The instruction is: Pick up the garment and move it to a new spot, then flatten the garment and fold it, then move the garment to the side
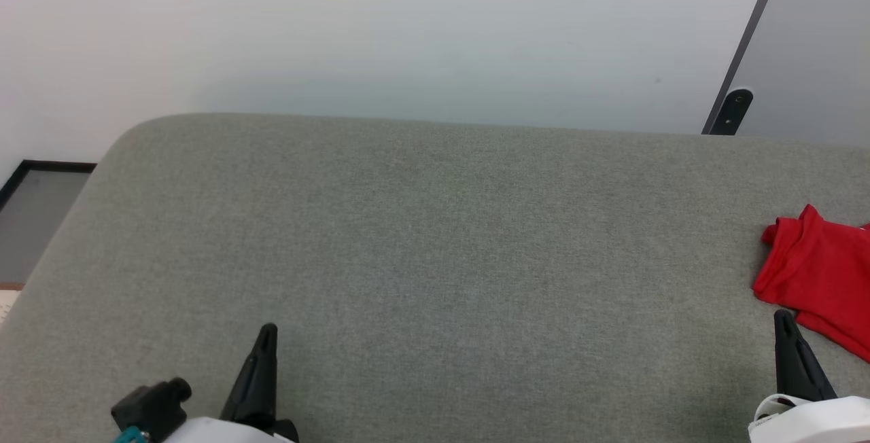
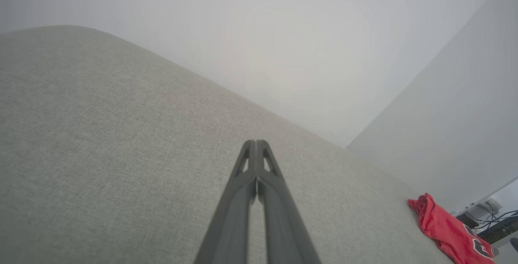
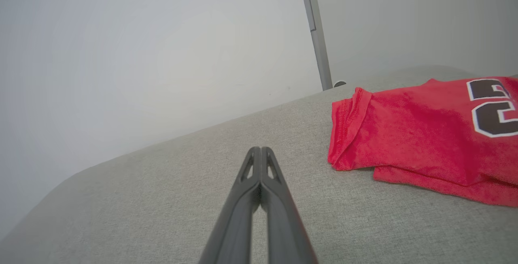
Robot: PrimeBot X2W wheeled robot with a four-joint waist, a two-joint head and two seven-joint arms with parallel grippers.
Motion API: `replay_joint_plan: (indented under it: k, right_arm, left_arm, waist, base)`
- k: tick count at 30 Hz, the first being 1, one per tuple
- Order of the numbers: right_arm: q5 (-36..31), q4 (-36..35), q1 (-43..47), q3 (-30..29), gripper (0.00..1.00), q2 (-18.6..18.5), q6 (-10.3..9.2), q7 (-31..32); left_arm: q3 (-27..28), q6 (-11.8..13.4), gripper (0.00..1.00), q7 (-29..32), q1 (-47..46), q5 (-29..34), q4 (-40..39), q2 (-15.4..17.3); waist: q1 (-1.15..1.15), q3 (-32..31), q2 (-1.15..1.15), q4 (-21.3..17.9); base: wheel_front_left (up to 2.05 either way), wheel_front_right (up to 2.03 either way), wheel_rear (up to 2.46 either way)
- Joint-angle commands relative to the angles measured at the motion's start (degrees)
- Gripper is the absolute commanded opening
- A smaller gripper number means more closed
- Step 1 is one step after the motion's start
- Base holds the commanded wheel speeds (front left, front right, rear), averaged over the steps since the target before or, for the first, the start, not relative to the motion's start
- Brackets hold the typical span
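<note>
Left gripper (image 2: 255,143): two long, dark, matte fingers pressed flat against each other up to the tips, clenched on nothing. Each finger tapers and has a narrow slot cut through it near the tip.
Right gripper (image 3: 261,149): same build and same slotted tips. The fingers are closed tip to tip with nothing between them.
Wrists: rounded pale housings at the bottom of the head view, with a small black fitting beside the left one.
Surface beneath (image 1: 435,239): broad grey-green upholstery with a fine woven grain, smooth and unwrinkled. Its far edge is softly rounded and its left corner curves.
Garment (image 3: 404,134): bright red soft knit, folded into a compact, layered stack. One stitched hem is doubled over at its left end, and a thinner layer pokes out underneath.
Lettering (image 3: 493,110): blocky black shapes with a white outline on the top layer, cut off by the frame edge.
Garment to right gripper: it lies on the upholstery ahead of the closed tips and to their right — near, but apart from them in the right wrist view.
Garment to left gripper: well apart — far across the surface at its right end.
Beyond: a plain pale wall (image 1: 408,35), matte and unmarked, with a slim dark strip (image 1: 747,35) slanting down at the right.
</note>
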Motion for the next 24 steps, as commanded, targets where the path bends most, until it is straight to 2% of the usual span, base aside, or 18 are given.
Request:
replay_joint_plan:
  k: [1,24]
  right_arm:
    - [2.67,-0.61,-1.55,0.01,0.0,-0.1,-0.01,0.51]
    - [21.81,0.34,-3.03,0.19,0.0,1.03,-0.02,4.93]
  left_arm:
    - [0.49,0.0,0.0,0.34,-1.78,-2.41,-0.48,0.08]
    - [2.28,-0.01,0.0,4.45,-3.74,-19.82,1.28,-0.47]
  waist:
    - [0.0,0.02,0.0,0.01]
    - [0.0,0.32,0.0,0.11]
  base:
    - [0.0,0.0,0.0]
    - [0.0,0.0,0.0]
